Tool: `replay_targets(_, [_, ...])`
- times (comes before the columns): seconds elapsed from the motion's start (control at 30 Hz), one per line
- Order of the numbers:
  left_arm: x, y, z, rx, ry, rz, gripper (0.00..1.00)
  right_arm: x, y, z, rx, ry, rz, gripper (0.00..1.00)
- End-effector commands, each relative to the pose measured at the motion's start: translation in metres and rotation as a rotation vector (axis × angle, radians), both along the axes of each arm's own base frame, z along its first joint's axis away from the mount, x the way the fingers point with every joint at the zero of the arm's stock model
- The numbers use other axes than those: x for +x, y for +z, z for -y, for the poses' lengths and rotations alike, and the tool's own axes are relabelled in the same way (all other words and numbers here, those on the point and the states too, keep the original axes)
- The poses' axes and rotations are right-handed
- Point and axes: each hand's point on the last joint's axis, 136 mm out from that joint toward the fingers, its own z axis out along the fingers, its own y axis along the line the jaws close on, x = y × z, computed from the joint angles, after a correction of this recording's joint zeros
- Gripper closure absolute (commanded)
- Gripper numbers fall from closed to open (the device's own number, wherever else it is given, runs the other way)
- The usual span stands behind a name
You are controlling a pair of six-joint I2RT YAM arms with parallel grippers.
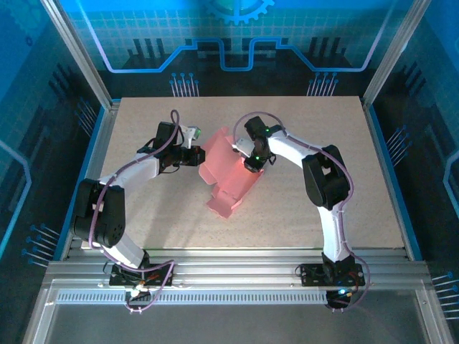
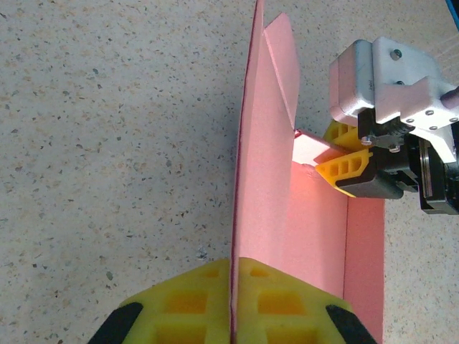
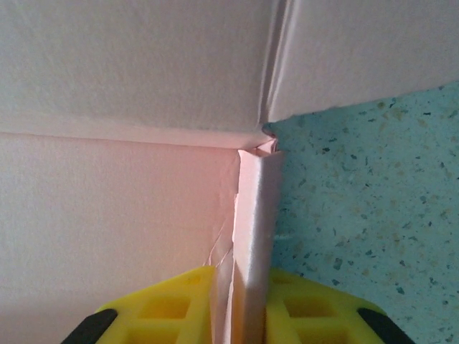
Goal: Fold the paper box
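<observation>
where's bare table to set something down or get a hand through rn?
Bare table: the wide right patch between the right arm and the right edge; the near middle, between the paper box and the near edge; the far strip between the box and the back edge. Crowded: the centre, where the left gripper clamps the box and the right gripper is closing on it.

occlusion note | my left gripper point(image 2: 232, 294): finger bases cut by wrist view's bottom edge | paper box point(image 2: 280, 236): upright panel runs off top edge | my right gripper point(image 3: 240, 304): fingers cropped below; overhead, its tips too small to resolve against pink card
</observation>
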Motion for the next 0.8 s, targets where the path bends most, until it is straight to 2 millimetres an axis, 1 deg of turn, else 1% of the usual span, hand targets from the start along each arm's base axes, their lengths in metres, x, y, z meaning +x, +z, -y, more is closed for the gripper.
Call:
replay_targets(0.0, [-0.007, -0.011, 0.001, 0.019, -0.023, -0.031, 1.00, -0.022, -0.016, -0.011, 0.010, 0.071, -0.099, 0.86])
replay_targets(0.1, [-0.007, -0.011, 0.001, 0.017, -0.023, -0.036, 1.00, -0.023, -0.020, -0.011, 0.002, 0.083, -0.105, 0.88])
replay_targets(0.17, [-0.007, -0.011, 0.001, 0.019, -0.022, -0.035, 1.00, -0.023, -0.020, -0.011, -0.001, 0.087, -0.101, 0.95])
replay_targets(0.23, [-0.007, -0.011, 0.001, 0.019, -0.022, -0.035, 1.00, -0.022, -0.020, -0.010, -0.009, 0.088, -0.085, 0.99])
replay_targets(0.4, [-0.006, -0.007, 0.001, 0.013, -0.017, -0.024, 0.99, -0.021, -0.025, -0.003, -0.089, 0.092, -0.022, 0.99])
replay_targets(0.57, [-0.005, -0.004, 0.001, 0.014, -0.012, -0.010, 0.93, -0.017, -0.041, 0.010, -0.221, 0.073, 0.021, 0.99])
replay_targets(0.63, [-0.005, -0.003, 0.000, 0.012, -0.006, -0.004, 0.87, -0.014, -0.041, 0.011, -0.226, 0.052, 0.038, 0.99])
replay_targets(0.67, [-0.005, -0.002, -0.001, 0.012, -0.001, 0.001, 0.82, -0.013, -0.038, 0.010, -0.211, 0.039, 0.046, 1.00])
replay_targets(0.7, [-0.005, 0.000, -0.001, 0.011, 0.003, 0.008, 0.77, -0.011, -0.035, 0.010, -0.191, 0.022, 0.050, 1.00])
replay_targets(0.77, [-0.004, 0.005, -0.002, 0.007, 0.017, 0.027, 0.62, -0.005, -0.026, 0.011, -0.160, -0.015, 0.071, 1.00])
